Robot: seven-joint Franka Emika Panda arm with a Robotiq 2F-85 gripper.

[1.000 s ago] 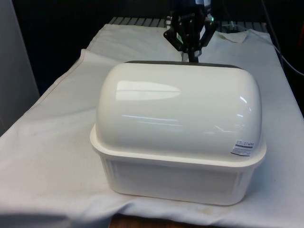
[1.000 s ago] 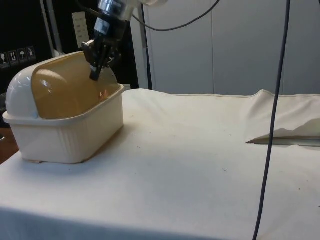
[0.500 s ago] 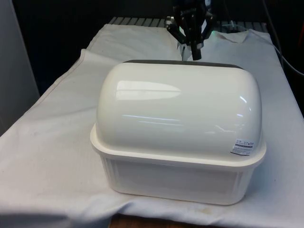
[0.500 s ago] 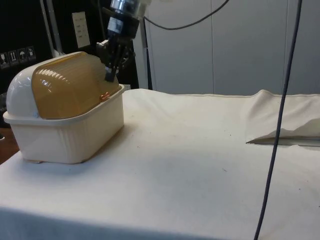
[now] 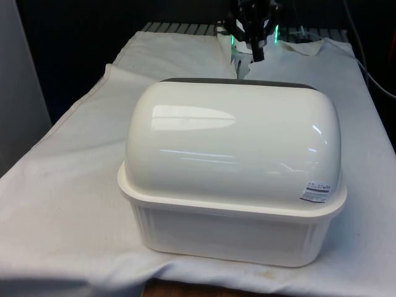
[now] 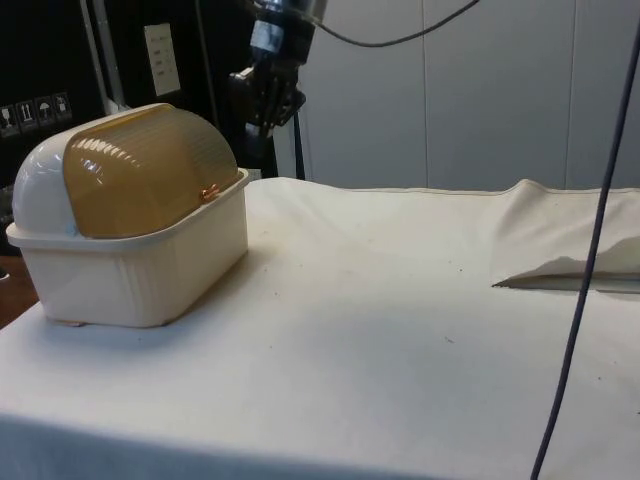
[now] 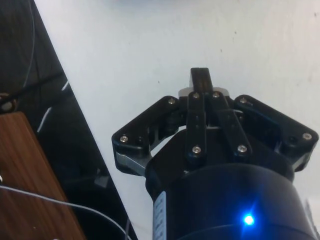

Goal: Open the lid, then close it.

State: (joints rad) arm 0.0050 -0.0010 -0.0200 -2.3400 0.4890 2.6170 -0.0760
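White cloth (image 6: 420, 330) covers the table, with dark cabinets behind in the side view. On it the cream bread box (image 5: 232, 179) stands near one end, and its amber roll lid (image 6: 150, 180) is down. The gripper (image 6: 268, 125) hangs in the air beside the box, apart from it; its fingers (image 7: 200, 80) are pressed together and hold nothing.

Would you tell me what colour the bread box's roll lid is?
Translucent amber-brown, ribbed; the lid shows best in the side view.

Blk gripper (image 7: 200, 80), silver screws, blk cable
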